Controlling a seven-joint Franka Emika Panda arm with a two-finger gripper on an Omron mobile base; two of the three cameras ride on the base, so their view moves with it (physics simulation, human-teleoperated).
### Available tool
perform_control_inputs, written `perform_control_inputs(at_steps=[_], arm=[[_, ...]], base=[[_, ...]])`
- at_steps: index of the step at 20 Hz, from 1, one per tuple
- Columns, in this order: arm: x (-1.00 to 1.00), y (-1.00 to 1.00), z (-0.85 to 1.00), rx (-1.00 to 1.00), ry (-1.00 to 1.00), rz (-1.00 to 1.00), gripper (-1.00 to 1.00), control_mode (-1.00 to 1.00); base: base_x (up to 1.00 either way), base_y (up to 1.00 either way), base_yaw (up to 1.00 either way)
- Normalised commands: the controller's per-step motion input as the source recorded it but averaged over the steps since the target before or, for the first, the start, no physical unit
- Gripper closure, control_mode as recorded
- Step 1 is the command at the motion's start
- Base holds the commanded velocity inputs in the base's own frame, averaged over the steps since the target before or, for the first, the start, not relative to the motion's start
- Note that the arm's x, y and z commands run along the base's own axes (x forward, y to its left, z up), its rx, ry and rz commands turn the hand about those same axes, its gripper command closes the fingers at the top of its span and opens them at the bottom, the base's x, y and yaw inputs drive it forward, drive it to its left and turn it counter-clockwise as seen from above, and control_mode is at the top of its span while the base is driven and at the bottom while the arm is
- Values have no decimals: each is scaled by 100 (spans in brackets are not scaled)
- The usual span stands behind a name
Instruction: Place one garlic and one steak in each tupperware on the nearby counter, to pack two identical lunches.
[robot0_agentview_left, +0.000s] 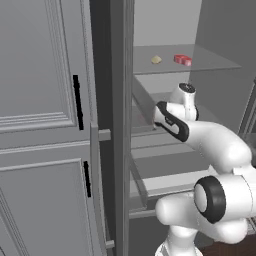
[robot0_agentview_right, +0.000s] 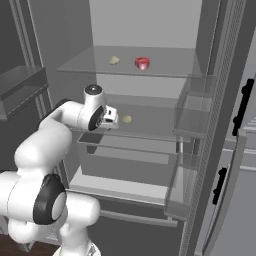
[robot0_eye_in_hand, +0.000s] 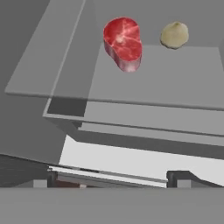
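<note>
Inside an open fridge, a garlic (robot0_agentview_right: 114, 60) and a red steak (robot0_agentview_right: 142, 63) lie on the upper glass shelf; the left base view shows this garlic (robot0_agentview_left: 156, 59) and steak (robot0_agentview_left: 182, 60) too. Another garlic (robot0_agentview_right: 127, 119) rests on the middle shelf, just right of my gripper (robot0_agentview_right: 112, 119), which reaches in at that shelf's height. In the hand view a steak (robot0_eye_in_hand: 123, 41) and a garlic (robot0_eye_in_hand: 174, 35) sit on a glass shelf ahead of my gripper (robot0_eye_in_hand: 113, 178). Its fingertips (robot0_eye_in_hand: 46, 177) stand wide apart, open, with nothing between them. The tupperware and the counter are out of view.
The fridge door with its clear bins (robot0_agentview_right: 195, 115) hangs open on the right. In the left base view, tall grey cabinet doors with black handles (robot0_agentview_left: 76, 100) close off the left. A drawer (robot0_agentview_right: 125, 155) sits under the middle shelf, and the fridge's side wall (robot0_agentview_left: 117, 125) stands close to the arm.
</note>
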Motion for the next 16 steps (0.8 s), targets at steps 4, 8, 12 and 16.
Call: perform_control_inputs(at_steps=[4, 8, 12, 16], arm=[[62, 0, -20, 0, 0, 0, -100, -100], [72, 0, -13, 0, 0, 0, -100, -100], [72, 0, -13, 0, 0, 3, -100, -100], [60, 0, -22, 0, 0, 4, -100, -100]], base=[[0, 0, 0], [0, 0, 0], [0, 0, 0], [0, 0, 0]])
